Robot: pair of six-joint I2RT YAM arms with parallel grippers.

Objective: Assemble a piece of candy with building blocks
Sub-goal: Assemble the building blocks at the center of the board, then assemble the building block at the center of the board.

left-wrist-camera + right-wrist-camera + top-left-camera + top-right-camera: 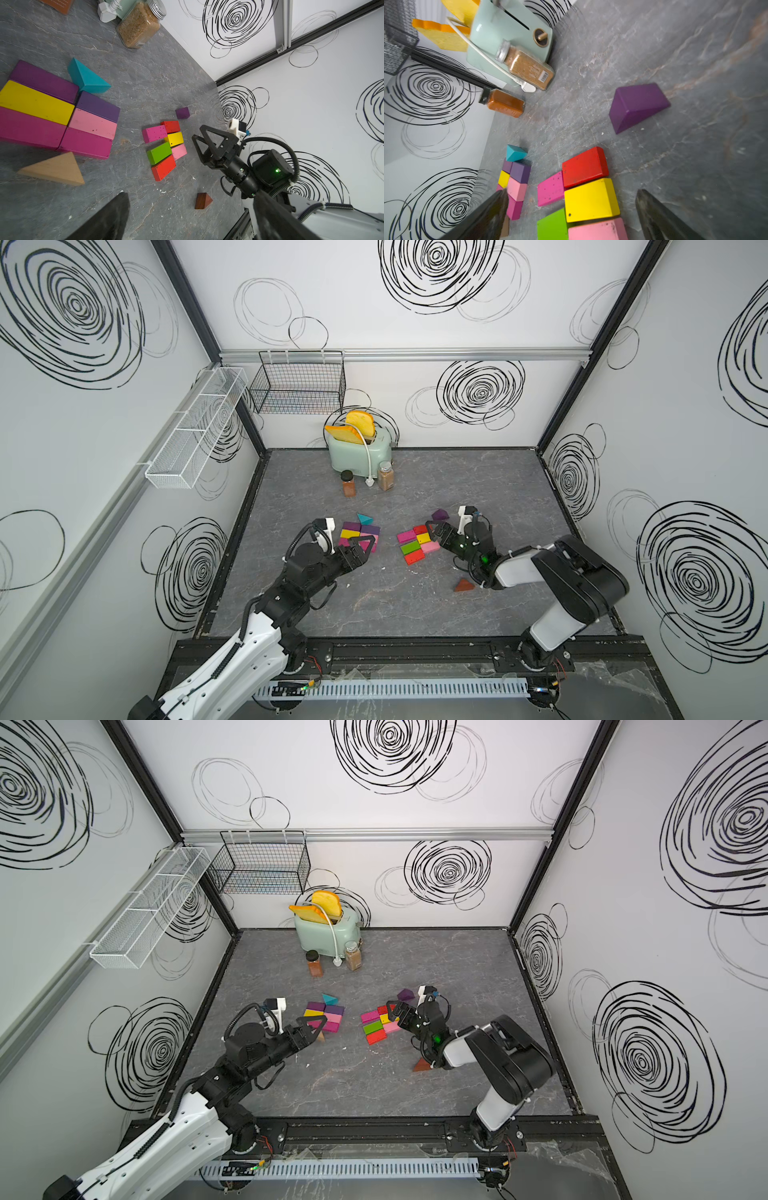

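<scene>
1. The building blocks (351,533) lie in two flat clusters at 9 and 3 o'clock of the desk (374,605) centre.
2. Left hand (368,548), released and empty, is over the 9 o'clock cluster.
3. Right hand (432,533), released and empty, is at the other cluster's 3 o'clock edge.

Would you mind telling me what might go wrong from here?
1. The open right pincer hangs over tightly packed bricks; gripping the yellow brick could shove its neighbours apart.
2. The brown triangle lies beside the right arm, which might sweep it away.
3. The open left pincer could nudge the tan triangle.
</scene>
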